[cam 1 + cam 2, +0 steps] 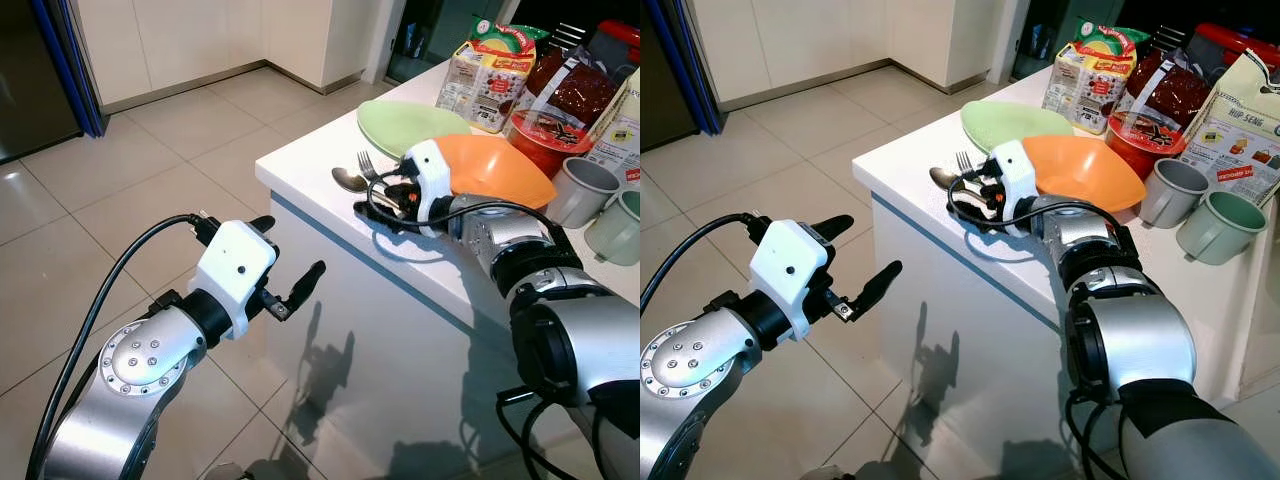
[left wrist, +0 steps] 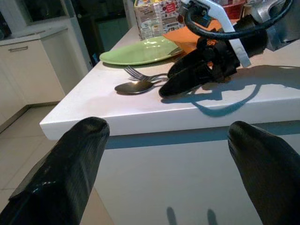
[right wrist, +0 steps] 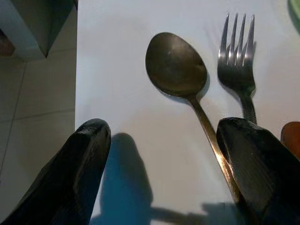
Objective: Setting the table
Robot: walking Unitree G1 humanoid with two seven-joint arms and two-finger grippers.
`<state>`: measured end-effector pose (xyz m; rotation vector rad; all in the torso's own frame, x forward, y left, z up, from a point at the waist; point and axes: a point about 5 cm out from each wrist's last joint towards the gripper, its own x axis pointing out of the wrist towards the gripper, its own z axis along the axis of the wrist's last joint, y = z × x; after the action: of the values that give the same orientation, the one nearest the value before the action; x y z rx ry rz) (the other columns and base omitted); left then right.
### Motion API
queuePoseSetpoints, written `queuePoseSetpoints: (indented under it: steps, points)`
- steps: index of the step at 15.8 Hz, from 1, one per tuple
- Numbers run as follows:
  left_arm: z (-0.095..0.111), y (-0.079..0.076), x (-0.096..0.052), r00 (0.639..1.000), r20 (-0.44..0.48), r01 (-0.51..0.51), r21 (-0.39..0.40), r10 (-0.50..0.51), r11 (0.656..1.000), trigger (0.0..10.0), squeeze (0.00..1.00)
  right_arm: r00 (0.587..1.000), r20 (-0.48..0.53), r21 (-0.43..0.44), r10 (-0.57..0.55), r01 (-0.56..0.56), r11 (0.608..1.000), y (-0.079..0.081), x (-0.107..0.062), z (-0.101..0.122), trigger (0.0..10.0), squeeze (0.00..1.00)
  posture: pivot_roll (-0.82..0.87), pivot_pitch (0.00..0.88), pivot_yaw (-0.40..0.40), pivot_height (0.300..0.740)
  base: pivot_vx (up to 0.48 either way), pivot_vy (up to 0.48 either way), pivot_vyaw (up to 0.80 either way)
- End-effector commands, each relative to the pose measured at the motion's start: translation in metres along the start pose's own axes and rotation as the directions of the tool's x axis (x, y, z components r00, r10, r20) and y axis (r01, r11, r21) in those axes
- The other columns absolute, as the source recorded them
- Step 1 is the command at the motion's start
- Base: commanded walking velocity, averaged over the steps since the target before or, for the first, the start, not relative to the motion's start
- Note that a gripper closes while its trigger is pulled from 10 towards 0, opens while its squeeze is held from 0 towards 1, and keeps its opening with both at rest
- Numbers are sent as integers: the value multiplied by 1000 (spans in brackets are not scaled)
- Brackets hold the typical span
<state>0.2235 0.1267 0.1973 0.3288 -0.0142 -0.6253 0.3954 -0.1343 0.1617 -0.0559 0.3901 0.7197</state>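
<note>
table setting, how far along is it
Early stage. A green plate, orange bowl, spoon and fork are on the white counter, but bunched near its corner beside cups and food packets, not laid out as a place. The right gripper rests at the cutlery handles, jaws open. The left gripper hovers open off the counter.

The left arm reached in from the lower left of the head views, its silver wrist bent upward. The left gripper (image 1: 283,262) sat at centre-left, black fingers (image 2: 61,173) spread wide apart. The right arm stretched from the lower right up toward centre, and the right gripper (image 1: 970,195) lay low, its fingers (image 3: 70,173) parted.
</note>
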Motion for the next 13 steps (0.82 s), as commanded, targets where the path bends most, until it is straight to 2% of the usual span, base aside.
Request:
queuePoseSetpoints:
  steps: [1, 5, 9, 13]
  points:
    - [3, -3, 2, 1000, 16, 20, 4, -20, 1000, 10000, 0, 999, -40, 1, -4, 4, 1000, -4, -4, -10, 10000, 0, 109, 41, -134, 740, 0, 0, 0]
    - [3, -4, 2, 1000, 17, 22, 1, -22, 1000, 10000, 0, 997, -69, -8, 17, -17, 1000, -2, -3, -15, 10000, 0, 109, 41, -134, 740, 0, 0, 0]
    - [3, -5, 2, 999, 16, 27, -1, -27, 1000, 10000, 0, 988, -142, -19, 61, -65, 998, 2, -2, -24, 10000, 0, 106, 44, -134, 740, 0, 0, 0]
    - [4, -3, 3, 1000, 18, 23, 1, -23, 1000, 10000, 0, 994, -91, 17, 53, -52, 998, 2, -1, -16, 10000, 0, 107, 43, -134, 740, 0, 0, 0]
